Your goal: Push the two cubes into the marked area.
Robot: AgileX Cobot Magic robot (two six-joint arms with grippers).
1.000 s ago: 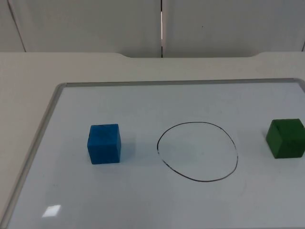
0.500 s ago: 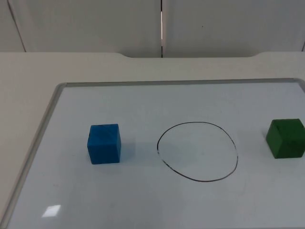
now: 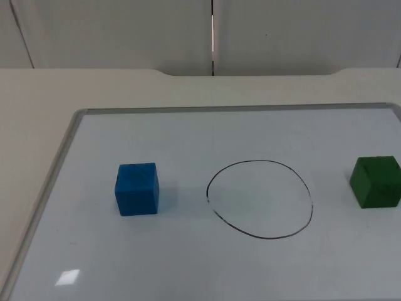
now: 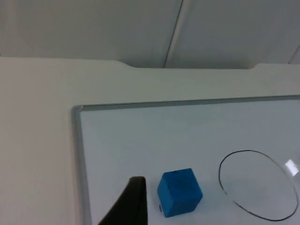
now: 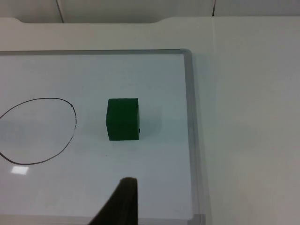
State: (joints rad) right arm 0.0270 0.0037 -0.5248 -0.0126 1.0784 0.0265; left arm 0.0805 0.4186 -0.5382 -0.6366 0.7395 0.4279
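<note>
A blue cube (image 3: 137,189) sits on the whiteboard left of a hand-drawn black circle (image 3: 260,199). A green cube (image 3: 376,182) sits right of the circle, near the board's right side. Both cubes lie outside the line, each a cube's width or more from it. In the left wrist view my left gripper (image 4: 133,201) hangs high up and well short of the blue cube (image 4: 180,192), on the side away from the circle (image 4: 258,185), without touching it. In the right wrist view my right gripper (image 5: 123,199) hangs short of the green cube (image 5: 123,119), with bare board between them.
The whiteboard's raised grey frame (image 3: 69,135) runs along the left and far sides, and its right edge (image 5: 191,117) passes close to the green cube. Beige table top (image 3: 37,100) surrounds the board. The grey partition wall (image 3: 125,31) closes the back.
</note>
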